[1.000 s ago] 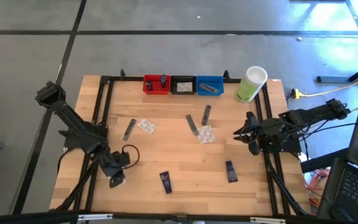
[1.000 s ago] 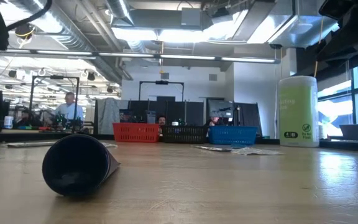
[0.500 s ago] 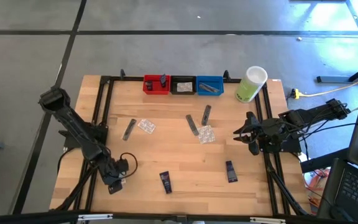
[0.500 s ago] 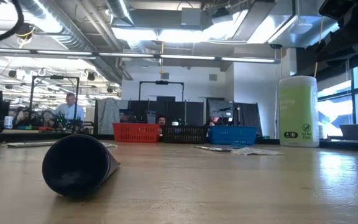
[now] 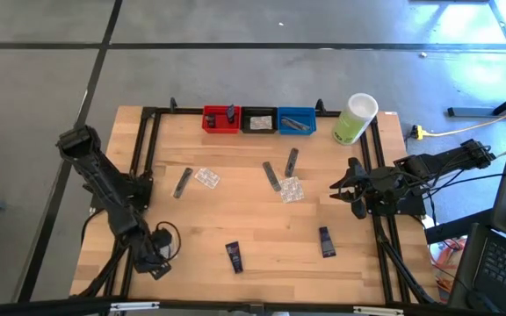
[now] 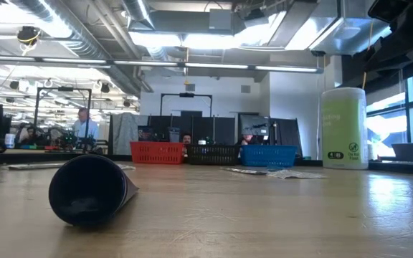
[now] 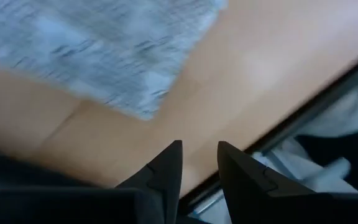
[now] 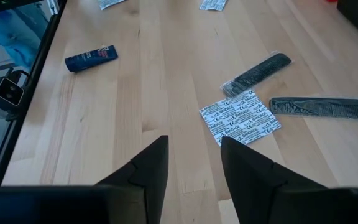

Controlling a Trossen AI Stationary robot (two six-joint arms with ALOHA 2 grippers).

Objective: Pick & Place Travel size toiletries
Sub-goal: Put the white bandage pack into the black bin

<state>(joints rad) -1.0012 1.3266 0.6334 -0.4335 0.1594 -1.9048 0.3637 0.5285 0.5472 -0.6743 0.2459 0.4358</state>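
While both arms hung empty, we counted the toiletries against one landmark, the black bin (image 5: 258, 120): two combs (image 5: 281, 168) and a clear packet (image 5: 292, 189) lay just in front of it, another comb (image 5: 183, 182) and packet (image 5: 206, 176) toward the left arm's side, and two navy tubes (image 5: 234, 256) nearest the front edge.

Left gripper (image 5: 159, 262): by the front corner far from that bin, fingers slightly parted, nothing between them.

Right gripper (image 5: 339, 190): beyond the packet, fingers apart, empty.

Advice: take the near packet flat and low. Open board lay around it; the frame rail ran close behind each gripper.
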